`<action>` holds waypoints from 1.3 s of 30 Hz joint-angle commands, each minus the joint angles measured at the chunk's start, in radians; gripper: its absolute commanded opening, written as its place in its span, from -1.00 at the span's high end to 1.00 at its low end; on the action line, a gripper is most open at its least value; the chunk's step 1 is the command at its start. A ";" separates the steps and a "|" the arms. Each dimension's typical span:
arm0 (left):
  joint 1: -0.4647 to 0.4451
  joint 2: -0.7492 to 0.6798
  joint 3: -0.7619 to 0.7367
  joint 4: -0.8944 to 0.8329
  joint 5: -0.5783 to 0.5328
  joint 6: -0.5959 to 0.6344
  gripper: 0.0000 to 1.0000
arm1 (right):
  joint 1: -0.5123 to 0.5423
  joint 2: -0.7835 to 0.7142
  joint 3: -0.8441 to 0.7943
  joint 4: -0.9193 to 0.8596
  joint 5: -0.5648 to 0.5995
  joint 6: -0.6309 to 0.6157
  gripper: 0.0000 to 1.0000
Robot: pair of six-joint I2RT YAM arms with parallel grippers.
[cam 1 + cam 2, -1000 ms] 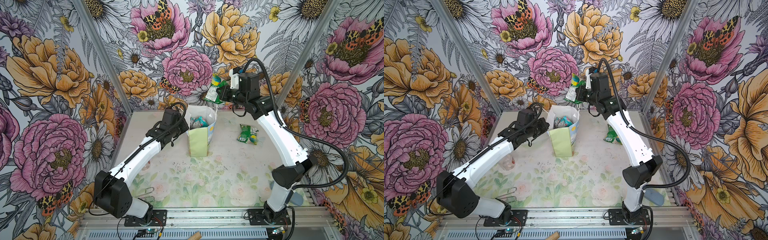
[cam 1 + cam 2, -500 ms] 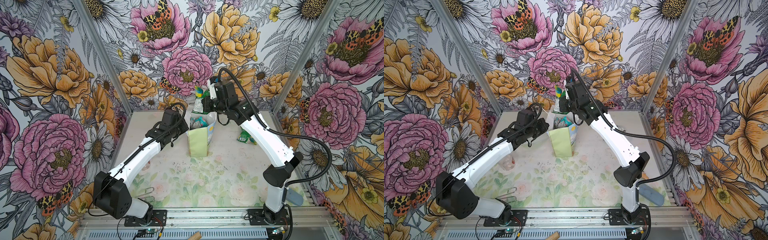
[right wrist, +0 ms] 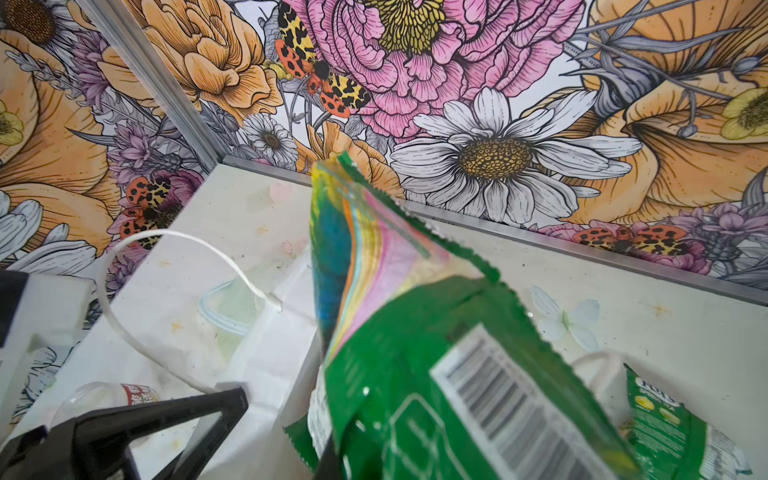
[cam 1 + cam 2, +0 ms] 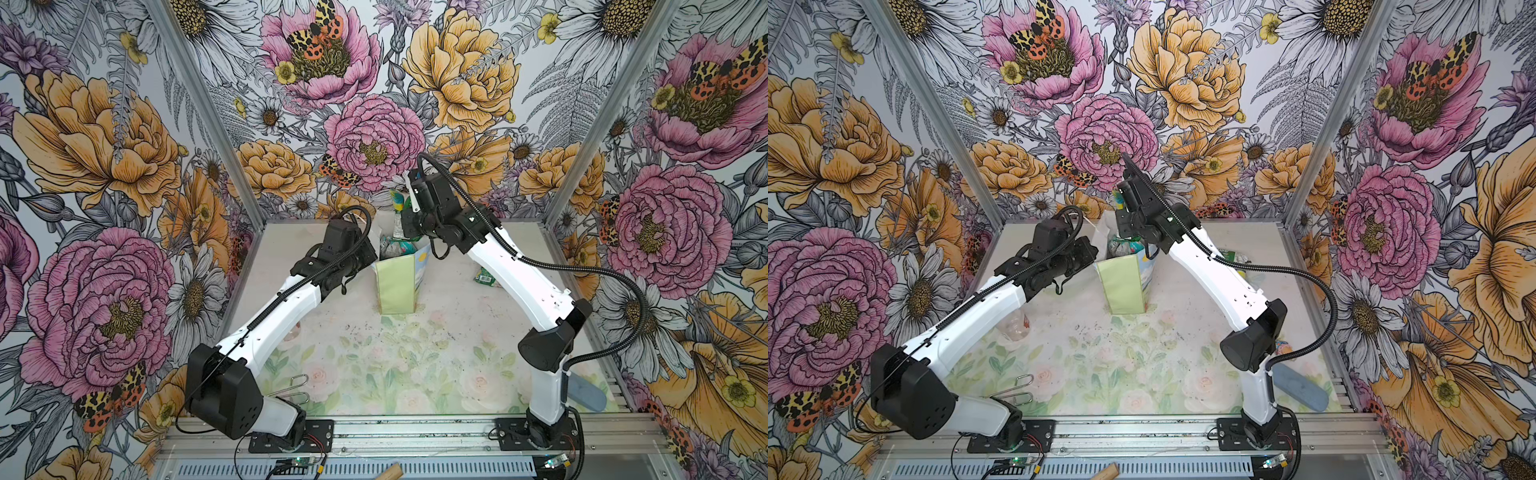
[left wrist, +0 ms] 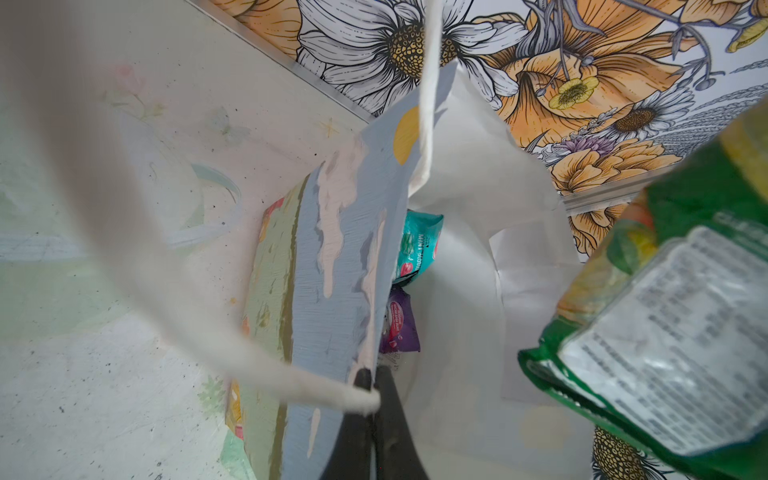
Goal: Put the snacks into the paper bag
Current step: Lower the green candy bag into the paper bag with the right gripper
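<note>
The pale green paper bag (image 4: 397,286) (image 4: 1124,289) stands upright at the back middle of the table. My left gripper (image 5: 371,380) (image 4: 372,254) is shut on the bag's left rim, beside a white cord handle (image 5: 428,95). Inside lie a teal packet (image 5: 417,245) and a purple packet (image 5: 400,328). My right gripper (image 4: 402,226) is shut on a green packet (image 4: 398,204) (image 3: 436,353) (image 5: 665,353), held just above the bag's open mouth; its fingertips are hidden behind the foil. Another green packet (image 4: 484,276) lies on the table to the right.
A blue-grey oval thing (image 4: 586,395) (image 4: 1300,388) lies at the front right. A clear plastic bottle (image 4: 1014,326) lies under the left arm. Metal wire clips (image 4: 291,386) rest near the left base. The back wall is close behind the bag.
My right arm has swung left with the green packet, from the back right to just above the bag's mouth. The left gripper and the bag have stayed put.
</note>
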 commanded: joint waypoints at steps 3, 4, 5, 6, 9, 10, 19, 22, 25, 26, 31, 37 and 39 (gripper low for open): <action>-0.001 -0.026 -0.016 -0.001 -0.013 -0.006 1.00 | 0.010 0.023 0.019 0.013 0.041 -0.039 1.00; -0.001 -0.026 -0.015 -0.001 -0.013 -0.006 1.00 | 0.011 0.026 0.020 0.012 0.041 -0.042 1.00; -0.002 -0.025 -0.015 -0.001 -0.011 -0.006 1.00 | 0.012 0.030 0.021 0.009 0.041 -0.043 1.00; -0.001 -0.024 -0.016 -0.001 -0.011 -0.006 1.00 | 0.012 0.033 0.023 0.006 0.041 -0.045 1.00; -0.002 -0.024 -0.015 0.000 -0.011 -0.006 1.00 | 0.015 0.045 0.030 -0.002 0.041 -0.049 1.00; -0.002 -0.023 -0.014 0.000 -0.011 -0.006 1.00 | 0.017 0.049 0.033 -0.006 0.042 -0.051 1.00; -0.001 -0.024 -0.018 0.000 -0.011 -0.006 1.00 | 0.025 0.101 0.091 -0.053 0.041 -0.081 1.00; -0.002 -0.023 -0.018 0.000 -0.013 -0.006 1.00 | 0.031 0.116 0.112 -0.073 0.036 -0.085 1.00; -0.001 -0.023 -0.017 0.000 -0.013 -0.006 1.00 | 0.038 0.125 0.135 -0.105 0.035 -0.080 1.00; -0.003 -0.022 -0.016 0.000 -0.012 -0.006 1.00 | 0.040 0.128 0.140 -0.115 0.033 -0.080 1.00; 0.000 -0.023 -0.016 0.001 -0.011 -0.006 1.00 | 0.048 0.136 0.166 -0.164 0.017 -0.077 1.00; -0.005 -0.028 -0.016 0.000 -0.013 -0.008 1.00 | 0.050 0.139 0.178 -0.218 0.009 -0.065 1.00; -0.006 -0.028 -0.014 0.000 -0.011 -0.009 1.00 | 0.052 0.139 0.178 -0.232 0.004 -0.056 1.00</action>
